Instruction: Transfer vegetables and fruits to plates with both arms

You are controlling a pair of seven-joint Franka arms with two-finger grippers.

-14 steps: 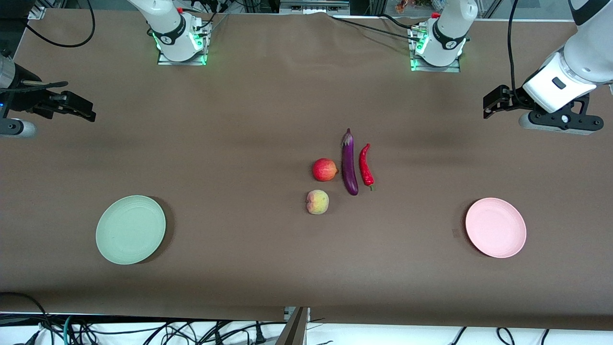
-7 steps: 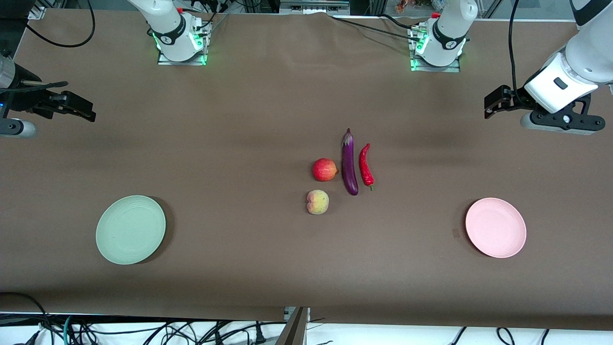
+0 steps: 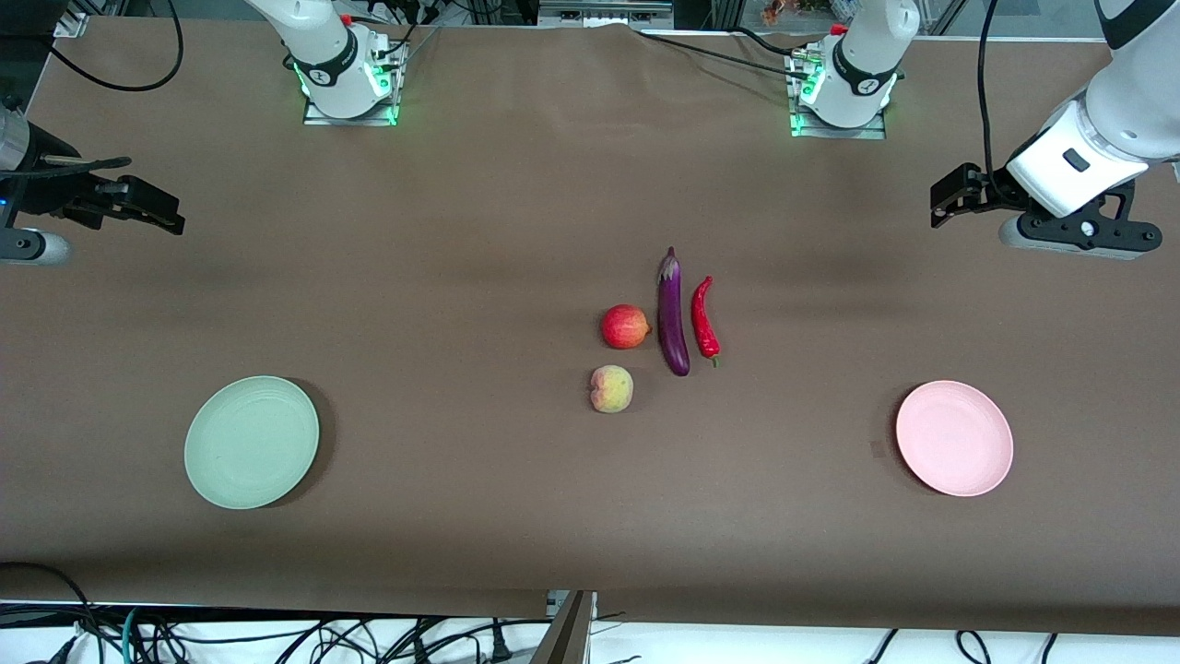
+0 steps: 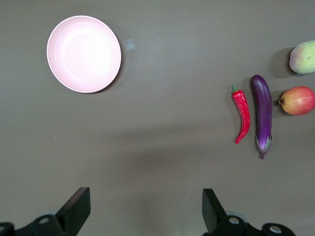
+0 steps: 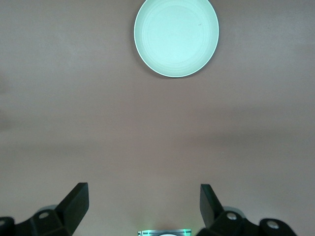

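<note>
The purple eggplant [image 3: 673,314], red chili [image 3: 705,318], red pomegranate-like fruit [image 3: 625,326] and peach [image 3: 611,388] lie together mid-table; all show in the left wrist view: eggplant [image 4: 262,114], chili [image 4: 241,114], red fruit [image 4: 298,100], peach [image 4: 304,57]. The green plate [image 3: 252,442] [image 5: 176,37] sits toward the right arm's end, the pink plate [image 3: 954,438] [image 4: 84,53] toward the left arm's end. My left gripper [image 3: 949,195] [image 4: 146,206] is open and empty, high over bare table. My right gripper [image 3: 147,207] [image 5: 143,204] is open and empty over bare table.
The brown cloth covers the whole table. Both arm bases [image 3: 346,78] [image 3: 843,88] stand with green lights at the table edge farthest from the front camera. Cables hang below the nearest edge.
The left arm's wrist shifted slightly up and back down; its gripper stays about where it was. The right arm and all objects have not moved.
</note>
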